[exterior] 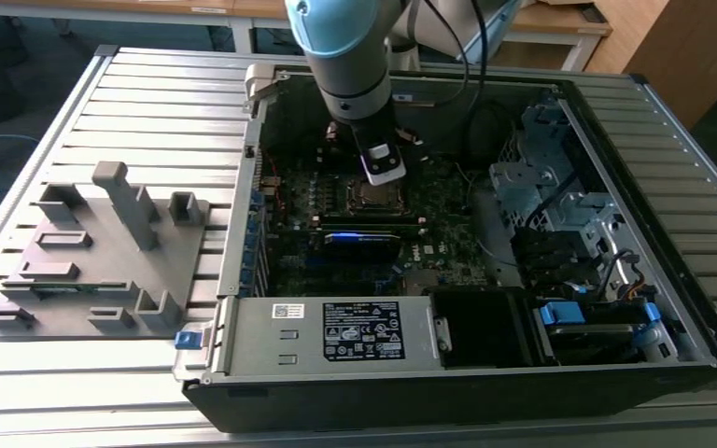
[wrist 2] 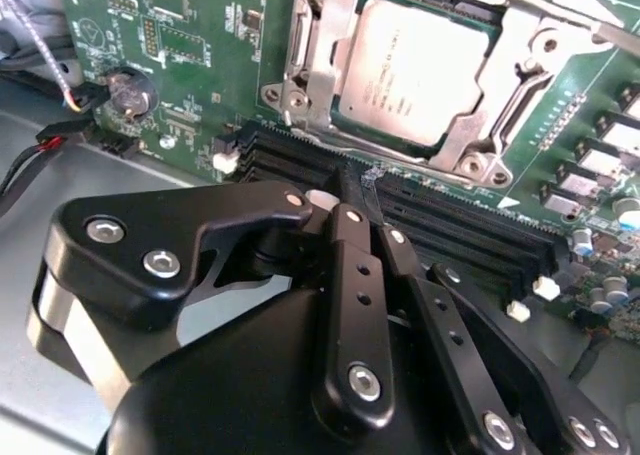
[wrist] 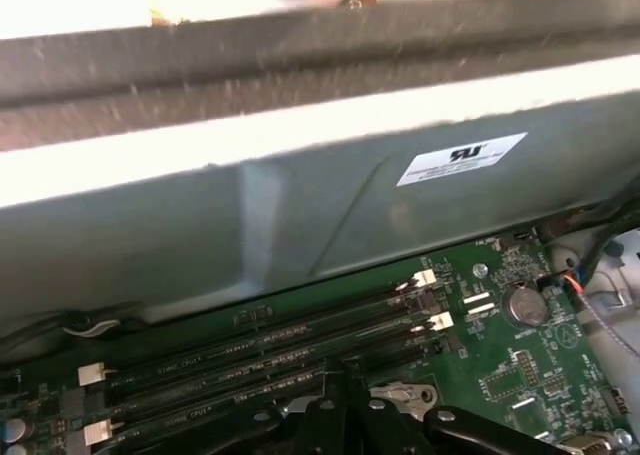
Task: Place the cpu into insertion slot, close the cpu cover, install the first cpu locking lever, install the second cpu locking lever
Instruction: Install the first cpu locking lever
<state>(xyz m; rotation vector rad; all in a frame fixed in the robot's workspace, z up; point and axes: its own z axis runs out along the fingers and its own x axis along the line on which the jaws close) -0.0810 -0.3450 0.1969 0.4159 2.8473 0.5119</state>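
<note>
A: We find the cpu (wrist 2: 418, 67) seated in the insertion slot (wrist 2: 300, 85), the cpu cover (wrist 2: 322, 60) down around it.

B: Agreed. The gripper (wrist 2: 360, 210) hangs just beside it, fingers together, holding nothing.

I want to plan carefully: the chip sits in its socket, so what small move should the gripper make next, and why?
Probably shift the shut gripper from the memory slots toward the lever beside the cover. The cover already lies over the chip, and that lever looks unlatched.
</note>
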